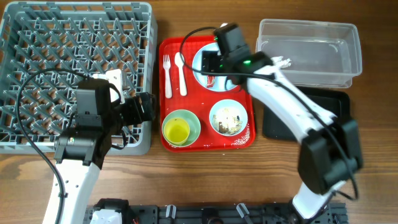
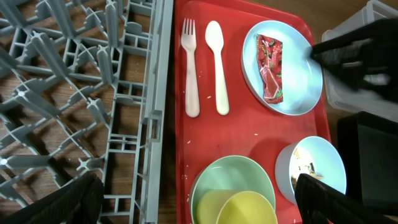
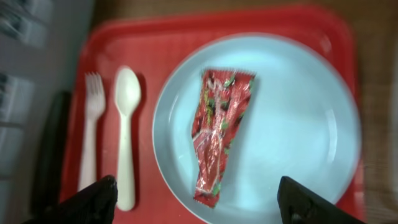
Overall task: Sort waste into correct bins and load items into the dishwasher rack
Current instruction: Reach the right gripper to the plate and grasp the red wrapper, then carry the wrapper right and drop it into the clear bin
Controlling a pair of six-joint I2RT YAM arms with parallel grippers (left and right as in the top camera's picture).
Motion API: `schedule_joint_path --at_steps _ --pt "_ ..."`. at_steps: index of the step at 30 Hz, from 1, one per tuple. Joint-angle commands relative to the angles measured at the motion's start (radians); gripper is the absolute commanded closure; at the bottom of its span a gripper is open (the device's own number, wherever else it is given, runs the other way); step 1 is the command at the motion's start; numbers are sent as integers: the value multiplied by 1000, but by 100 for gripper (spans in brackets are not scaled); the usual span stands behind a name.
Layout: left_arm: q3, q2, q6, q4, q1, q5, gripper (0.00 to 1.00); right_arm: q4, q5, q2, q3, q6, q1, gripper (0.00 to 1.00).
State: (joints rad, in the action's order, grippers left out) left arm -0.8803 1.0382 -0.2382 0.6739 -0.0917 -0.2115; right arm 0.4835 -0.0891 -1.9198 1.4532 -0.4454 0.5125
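Observation:
A red snack wrapper [image 3: 221, 130] lies on the pale blue plate [image 3: 298, 124] at the back of the red serving tray [image 1: 171, 140]. My right gripper [image 3: 202, 205] hovers over the plate [image 1: 202, 62], open and empty, with a finger on each side of the wrapper's near end. A white fork [image 1: 166, 74] and spoon [image 1: 181, 71] lie left of the plate. A yellow cup [image 2: 245, 208] stands in a mint bowl [image 2: 230, 174]. A second bowl [image 1: 227, 117] holds rice-like scraps. My left gripper [image 2: 202, 205] is open and empty, between the grey rack [image 1: 74, 62] and the cup's bowl.
The clear tub [image 1: 311, 53] stands at the back right, with a small white crumpled bit [image 1: 283, 62] at its left edge. The flat black tray [image 1: 311, 112] lies in front of it, partly under my right arm. The rack holds nothing in view.

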Motion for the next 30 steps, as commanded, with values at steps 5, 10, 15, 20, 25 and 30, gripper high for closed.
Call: schedule_joint_path --at_steps 5,10,15,20,25,30 --pt "-18 3 -5 -3 -5 -16 0 -89 -99 -215 -4 -2 8 32" --pt "-18 3 -5 -3 -5 -16 0 -82 -80 -220 -4 -3 4 85" --pt "-18 3 -5 -3 -5 -16 0 -45 -84 -111 0 6 -1 96" --pt "-18 3 -5 -3 -5 -16 0 35 -129 127 0 1 -100 96" --pt "-18 3 -5 -3 -5 -16 0 122 -124 206 -2 33 -306 96" --pt "-18 3 -5 -3 -5 -16 0 122 -46 114 -9 140 -439 12"
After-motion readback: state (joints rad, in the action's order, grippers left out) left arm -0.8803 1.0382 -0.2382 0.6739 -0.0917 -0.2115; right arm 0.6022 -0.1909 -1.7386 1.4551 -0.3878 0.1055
